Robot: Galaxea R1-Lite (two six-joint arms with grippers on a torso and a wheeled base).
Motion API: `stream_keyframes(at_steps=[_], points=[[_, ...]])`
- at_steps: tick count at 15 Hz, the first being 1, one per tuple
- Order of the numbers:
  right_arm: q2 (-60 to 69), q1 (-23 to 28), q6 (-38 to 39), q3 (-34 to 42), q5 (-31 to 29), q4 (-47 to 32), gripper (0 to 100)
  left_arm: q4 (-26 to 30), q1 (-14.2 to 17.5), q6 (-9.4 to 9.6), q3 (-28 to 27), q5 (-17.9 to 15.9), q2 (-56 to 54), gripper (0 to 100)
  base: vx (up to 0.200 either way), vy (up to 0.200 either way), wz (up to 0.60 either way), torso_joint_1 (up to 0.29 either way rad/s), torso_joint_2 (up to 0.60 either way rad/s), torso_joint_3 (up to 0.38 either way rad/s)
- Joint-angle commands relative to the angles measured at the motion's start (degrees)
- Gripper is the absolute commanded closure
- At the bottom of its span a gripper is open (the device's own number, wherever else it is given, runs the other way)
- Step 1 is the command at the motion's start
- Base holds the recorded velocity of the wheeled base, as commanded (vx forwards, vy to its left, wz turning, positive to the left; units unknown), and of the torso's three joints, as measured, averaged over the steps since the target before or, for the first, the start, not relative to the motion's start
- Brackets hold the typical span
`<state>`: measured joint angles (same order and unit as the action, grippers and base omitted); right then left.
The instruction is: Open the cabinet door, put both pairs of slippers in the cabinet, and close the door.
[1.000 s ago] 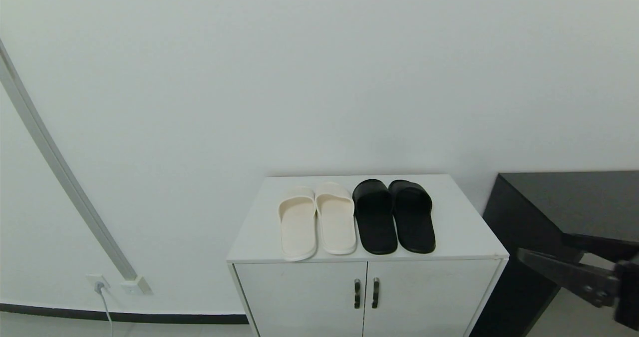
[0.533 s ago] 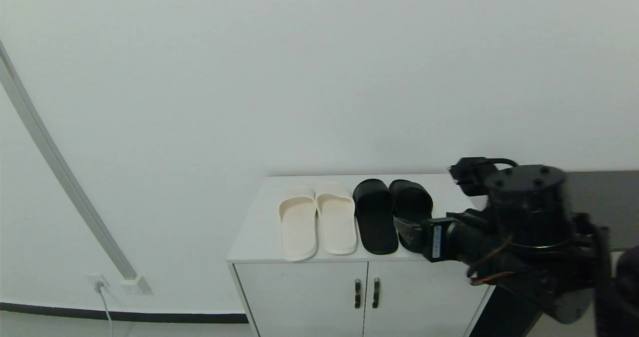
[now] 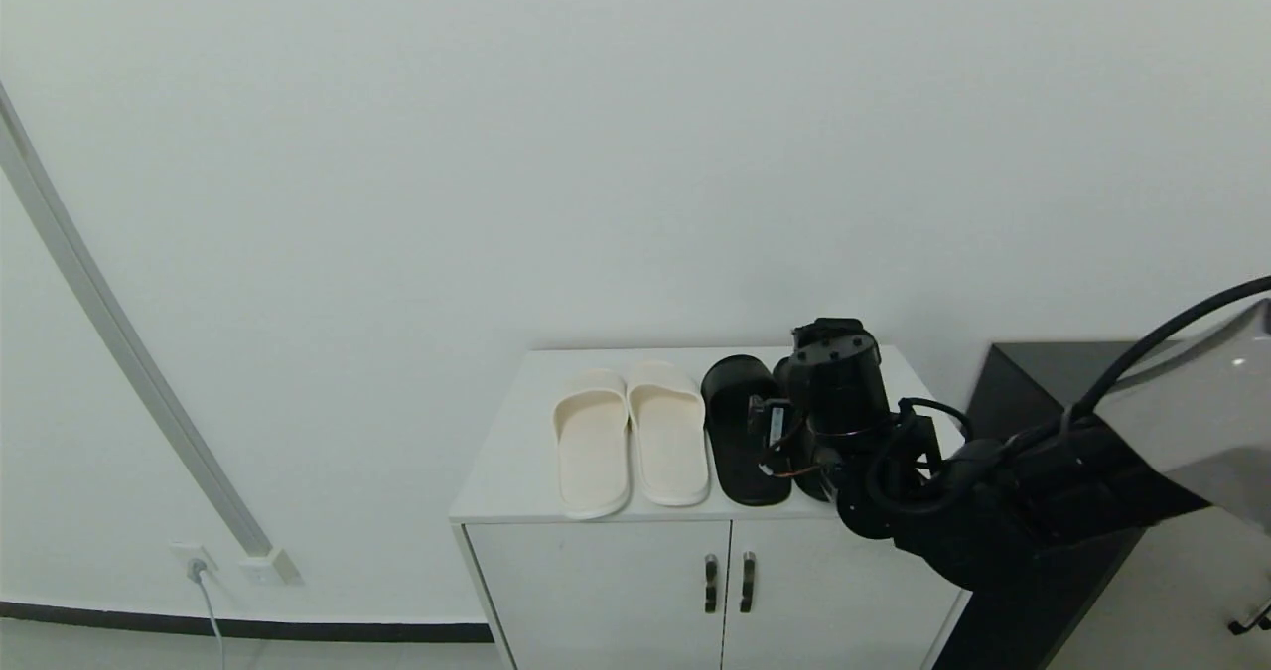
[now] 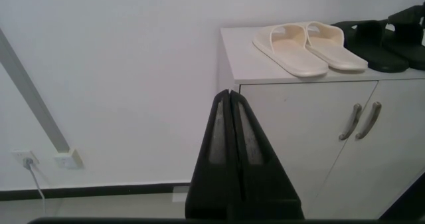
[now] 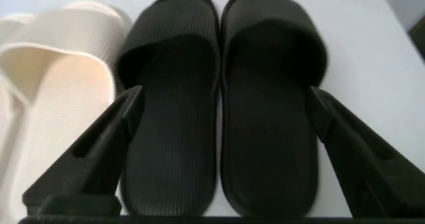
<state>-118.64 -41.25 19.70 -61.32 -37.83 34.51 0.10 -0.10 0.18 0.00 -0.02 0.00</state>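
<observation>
Both pairs sit side by side on top of the cabinet (image 3: 501, 491): white slippers (image 3: 631, 442) on the left, black slippers (image 3: 745, 432) on the right. They lie flat, long way going near to far, toes at the far wall, heels at the near edge. The doors (image 3: 596, 591) are closed, w/ handles (image 3: 728, 583) in the middle. The R gripper (image 5: 224, 101) is wide open above the black pair, holding nothing; it may be just short of touching. The L gripper (image 4: 230, 98) is closed tight on nothing, low and left of the cabinet.

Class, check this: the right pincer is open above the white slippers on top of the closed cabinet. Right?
Not quite. The right pincer is open above the black slippers, not the white slippers beside them, as the right wrist view shows. They do lie on the closed cabinet.
</observation>
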Motion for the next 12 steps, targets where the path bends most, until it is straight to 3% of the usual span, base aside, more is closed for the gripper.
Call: stream_keyframes(at_steps=[1,12], points=[[-5.11,1.26,-0.19,-2.93,-0.58,0.03,0,-0.01,0.01,-0.01,0.0,0.02,0.09,100,0.0,0.0,0.0,0.0,0.0,0.0],[-15.31,6.18,-4.32,-16.38,1.26,0.47,0,-0.01,0.01,-0.18,0.0,0.29,0.09,100,0.0,0.0,0.0,0.0,0.0,0.0]])
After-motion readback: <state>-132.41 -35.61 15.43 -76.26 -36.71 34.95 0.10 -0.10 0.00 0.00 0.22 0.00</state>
